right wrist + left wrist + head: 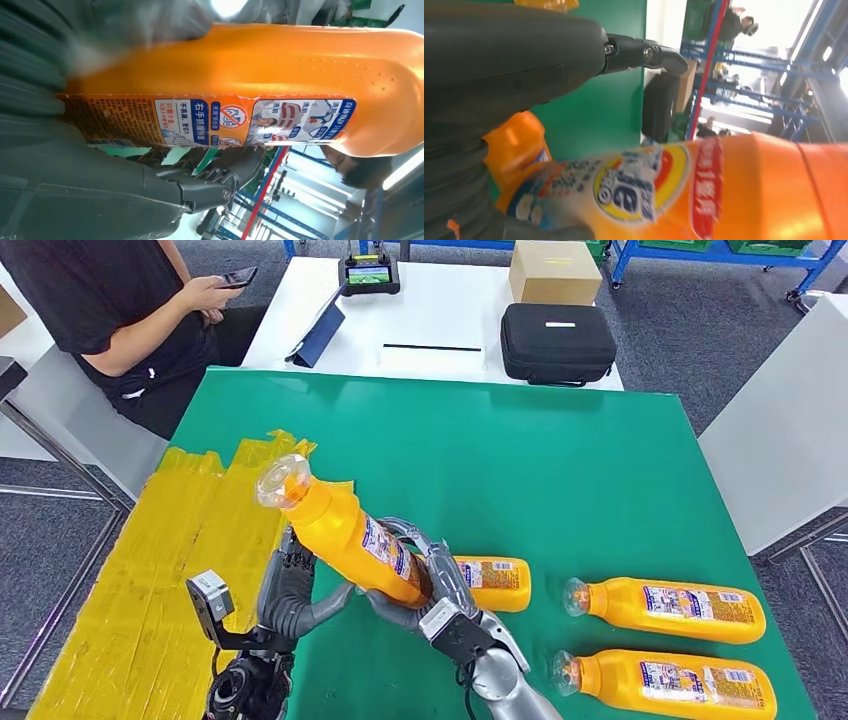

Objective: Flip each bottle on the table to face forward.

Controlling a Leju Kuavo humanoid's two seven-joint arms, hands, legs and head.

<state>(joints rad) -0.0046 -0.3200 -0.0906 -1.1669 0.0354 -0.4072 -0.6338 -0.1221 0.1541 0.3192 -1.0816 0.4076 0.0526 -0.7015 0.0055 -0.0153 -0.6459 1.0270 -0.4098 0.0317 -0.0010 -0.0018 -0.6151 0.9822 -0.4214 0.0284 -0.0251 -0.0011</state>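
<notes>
My right hand (pixel 432 592) grips the lower body of an orange bottle (pixel 340 530) with a clear cap, holding it tilted above the green table (pixel 560 460), cap toward the far left. In the right wrist view the right hand (pixel 75 190) wraps the bottle (pixel 280 65), whose small-print label faces the camera. My left hand (pixel 291 586) is open just beside the bottle's left side; the left wrist view shows a finger (pixel 644 54) stretched above the bottle. Another orange bottle (pixel 497 583) lies partly hidden behind my right hand. Two more bottles (pixel 672 608) (pixel 672 683) lie at the right.
A yellow taped patch (pixel 170 560) covers the table's left part. A seated person (pixel 110 310) holds a phone at the far left. Beyond stands a white table (pixel 440 310) with a black case (pixel 557 342), a cardboard box (pixel 555 270) and a controller (pixel 368 275).
</notes>
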